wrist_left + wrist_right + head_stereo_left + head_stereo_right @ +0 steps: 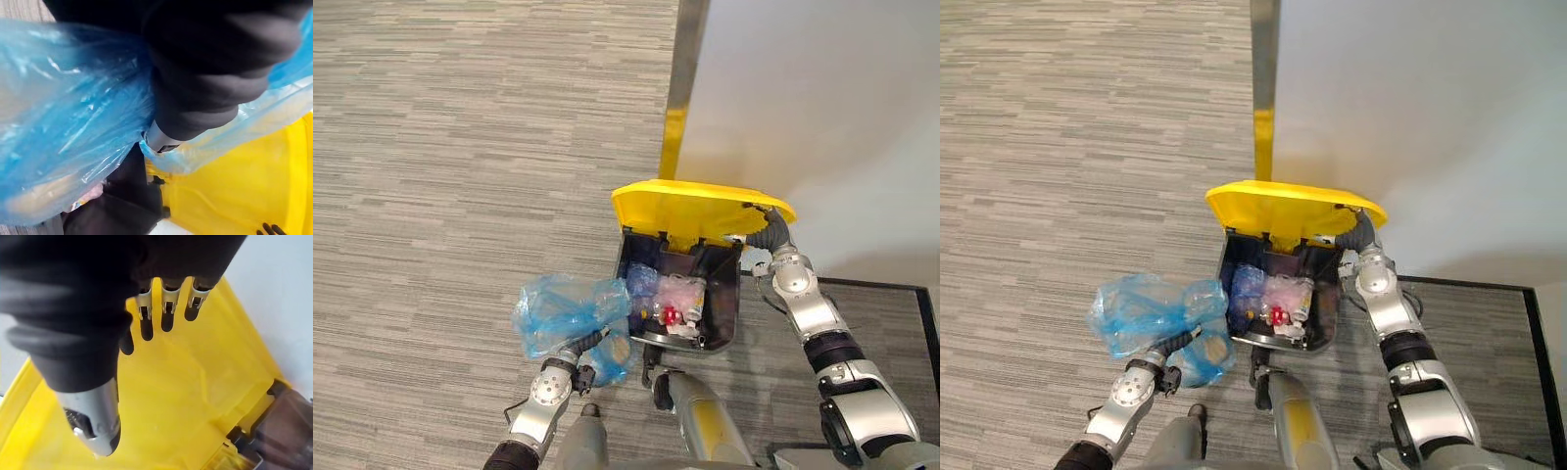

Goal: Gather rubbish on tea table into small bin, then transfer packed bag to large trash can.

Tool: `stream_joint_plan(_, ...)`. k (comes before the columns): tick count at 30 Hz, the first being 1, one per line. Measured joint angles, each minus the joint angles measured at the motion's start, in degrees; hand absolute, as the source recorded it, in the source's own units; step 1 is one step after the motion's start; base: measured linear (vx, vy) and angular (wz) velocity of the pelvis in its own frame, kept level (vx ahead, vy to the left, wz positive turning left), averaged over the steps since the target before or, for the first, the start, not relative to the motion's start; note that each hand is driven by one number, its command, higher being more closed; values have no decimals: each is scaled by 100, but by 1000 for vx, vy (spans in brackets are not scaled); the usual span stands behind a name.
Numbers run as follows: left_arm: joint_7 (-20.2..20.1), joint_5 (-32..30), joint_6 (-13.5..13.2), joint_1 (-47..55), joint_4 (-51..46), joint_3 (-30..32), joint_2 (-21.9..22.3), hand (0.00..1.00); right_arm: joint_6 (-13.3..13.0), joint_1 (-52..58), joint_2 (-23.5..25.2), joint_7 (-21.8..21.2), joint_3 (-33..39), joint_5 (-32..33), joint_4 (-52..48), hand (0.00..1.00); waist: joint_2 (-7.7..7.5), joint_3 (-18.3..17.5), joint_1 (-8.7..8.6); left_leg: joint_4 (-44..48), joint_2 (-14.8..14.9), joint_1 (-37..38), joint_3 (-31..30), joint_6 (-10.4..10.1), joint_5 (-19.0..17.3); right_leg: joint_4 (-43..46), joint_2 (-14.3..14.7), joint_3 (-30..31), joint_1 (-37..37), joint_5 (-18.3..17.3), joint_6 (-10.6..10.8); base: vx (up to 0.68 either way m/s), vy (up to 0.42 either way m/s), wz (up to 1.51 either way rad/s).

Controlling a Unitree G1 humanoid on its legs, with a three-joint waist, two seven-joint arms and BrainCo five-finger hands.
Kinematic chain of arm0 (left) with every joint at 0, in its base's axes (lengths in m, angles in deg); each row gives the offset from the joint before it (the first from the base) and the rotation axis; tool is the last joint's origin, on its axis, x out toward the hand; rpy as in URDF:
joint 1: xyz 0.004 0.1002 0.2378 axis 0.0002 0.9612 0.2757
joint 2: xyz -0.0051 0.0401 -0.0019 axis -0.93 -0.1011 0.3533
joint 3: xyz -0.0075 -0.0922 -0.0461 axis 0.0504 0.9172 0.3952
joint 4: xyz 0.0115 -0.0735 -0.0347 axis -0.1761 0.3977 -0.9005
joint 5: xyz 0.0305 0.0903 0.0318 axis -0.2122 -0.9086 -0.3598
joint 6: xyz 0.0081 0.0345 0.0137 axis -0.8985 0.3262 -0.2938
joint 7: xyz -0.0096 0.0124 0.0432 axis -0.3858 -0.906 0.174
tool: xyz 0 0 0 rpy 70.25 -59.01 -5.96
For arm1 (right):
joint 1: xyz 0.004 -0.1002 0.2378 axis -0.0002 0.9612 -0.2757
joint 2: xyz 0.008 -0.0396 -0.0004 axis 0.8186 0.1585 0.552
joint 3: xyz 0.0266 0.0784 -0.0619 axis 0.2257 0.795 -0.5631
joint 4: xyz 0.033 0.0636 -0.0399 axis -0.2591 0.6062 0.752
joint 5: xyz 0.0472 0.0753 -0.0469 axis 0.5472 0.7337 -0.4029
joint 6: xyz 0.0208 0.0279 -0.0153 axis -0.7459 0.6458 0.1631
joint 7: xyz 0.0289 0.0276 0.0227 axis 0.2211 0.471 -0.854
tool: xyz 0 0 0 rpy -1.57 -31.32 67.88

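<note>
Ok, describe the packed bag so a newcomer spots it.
Find the dark trash can with the raised yellow lid by the white wall. Left of it, at the left robot hand, is the bag: crinkly see-through blue plastic, outside the can.

Grey striped carpet (460,147) runs right up to a plain white wall (822,98), metal trim strip (688,59) edging its corner.

Both head eyes look down, sharing the trash can (731,289); wrist cameras close on bag (73,112) and lid (195,396).

Probably office; striped grey carpet (460,147)
</note>
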Motion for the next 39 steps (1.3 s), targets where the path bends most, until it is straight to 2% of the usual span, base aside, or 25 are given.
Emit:
stream_joint_plan(5,5,100,-7,-505,-183,-276,-13,100,-2,0,-3,-16,-13,-1,7,0,-15,28,-13,180,-9,-40,-166,-52,-10,-3,63,-147,1,0,-2,-31,-56,-2)
stream_joint_plan(8,11,150,-9,-920,-215,-506,6,100,-9,-3,-2,-25,-159,0,9,0,-64,57,-101,689,-88,-229,-108,-50,-20,-29,61,-210,3,7,-13,-28,-30,-4)
stream_joint_plan(10,30,180,-14,-1164,-320,-649,48,100,-21,-12,7,-43,-239,0,9,0,-130,108,-157,876,-137,-304,-19,-24,-34,-64,49,-211,14,71,-112,-85,-12,-10)
stream_joint_plan(12,49,182,-26,-1462,-330,-760,88,100,-21,-23,7,-93,-271,0,10,0,-149,162,-197,818,-104,-367,33,0,-45,-100,75,-205,9,70,-108,-138,-24,-8)
stream_joint_plan(13,105,181,-46,-1702,-333,-874,100,100,-20,-96,20,-101,-348,1,11,0,-118,236,-180,526,68,-311,-4,21,-111,-115,144,-188,-20,-5,74,-108,-80,8)
stream_joint_plan(14,151,179,-74,-1977,-310,-912,100,100,-18,-251,36,-100,-407,3,29,0,-195,409,-234,406,72,-219,55,-53,-67,800,175,447,-285,194,-460,-73,-89,46)
stream_joint_plan(15,164,178,-80,-2100,-299,-985,115,100,-22,-304,40,-100,-427,4,74,0,-324,423,-354,417,-100,-232,-1,-190,-18,550,16,642,-103,373,-497,-20,-80,35)
stream_joint_plan(16,201,179,-88,-2182,-297,-1048,199,100,-21,-500,34,-105,-464,4,209,0,-270,435,-286,589,-87,-302,22,-188,-25,417,68,622,-113,432,-514,16,-62,10)
stream_joint_plan(17,264,178,-90,-2270,-289,-1080,244,100,-21,-674,34,-105,-496,5,265,0,-180,445,-261,759,-110,-340,25,-173,-32,269,113,555,-121,477,-458,17,-58,-34)
stream_joint_plan(18,307,167,-91,-2421,-230,-1134,258,100,-16,-813,35,-105,-559,11,274,0,-155,459,-284,836,-133,-322,78,-88,-90,130,121,465,-122,573,-381,14,-32,-15)
stream_joint_plan(20,387,135,-94,-2730,147,-1209,355,100,-14,-876,33,-105,-660,12,277,0,-161,466,-315,617,-135,-167,235,-23,-194,52,169,443,-104,683,-362,24,-29,1)
stream_joint_plan(25,634,-10,12,-3357,1043,-1129,442,100,-2,-1142,30,-103,-915,82,339,0,-200,569,-330,686,-172,-166,371,-57,-212,15,177,519,-101,763,-409,-14,-1,-12)
stream_joint_plan(28,663,-34,22,-3783,1491,-1061,426,100,-2,-1415,7,-96,-946,136,342,0,-261,799,-324,893,-189,-325,429,-58,-215,-110,173,532,-125,835,-355,-80,16,-13)
stream_joint_plan(30,666,-37,37,-4169,1873,-1028,340,100,-4,-1744,-45,-54,-1104,268,342,0,-373,989,-328,915,-179,-488,510,-51,-211,-191,170,607,-220,897,-265,-107,14,-21)
stream_joint_plan(36,640,-182,146,-4863,2759,-1037,327,100,-10,-2264,-115,29,-1378,571,128,0,-437,1075,-358,1306,-194,-1051,697,-30,-234,-244,179,652,-662,941,-201,-63,-5,-15)
stream_joint_plan(39,639,-271,166,-4963,2869,-1008,331,100,-58,-2455,-117,34,-1652,716,-328,0,-510,1132,-378,1696,-97,-1342,1006,25,-424,-94,226,653,-968,941,-201,0,-13,-45)
